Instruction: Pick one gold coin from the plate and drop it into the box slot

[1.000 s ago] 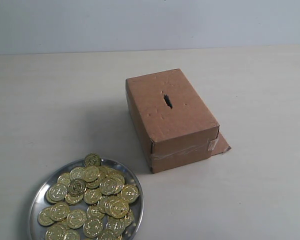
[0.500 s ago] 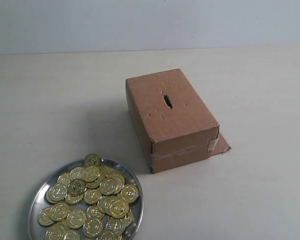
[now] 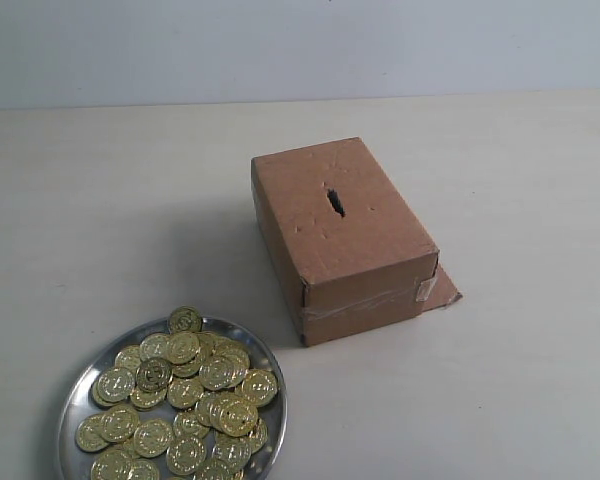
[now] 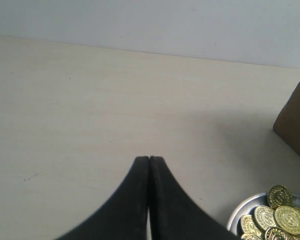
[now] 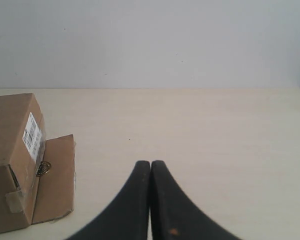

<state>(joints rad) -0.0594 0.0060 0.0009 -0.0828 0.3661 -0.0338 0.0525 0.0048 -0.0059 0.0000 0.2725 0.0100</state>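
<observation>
A shiny silver plate at the front left holds a heap of gold coins. The brown cardboard box stands in the middle, with the dark ragged slot in its top and a taped end with a flap. Neither gripper shows in the exterior view. My left gripper is shut and empty over bare table, with the plate's rim, some coins and a box corner off to one side. My right gripper is shut and empty, apart from the box and flap.
The pale table ends at a plain light wall behind. A white barcode label is on the box's right side.
</observation>
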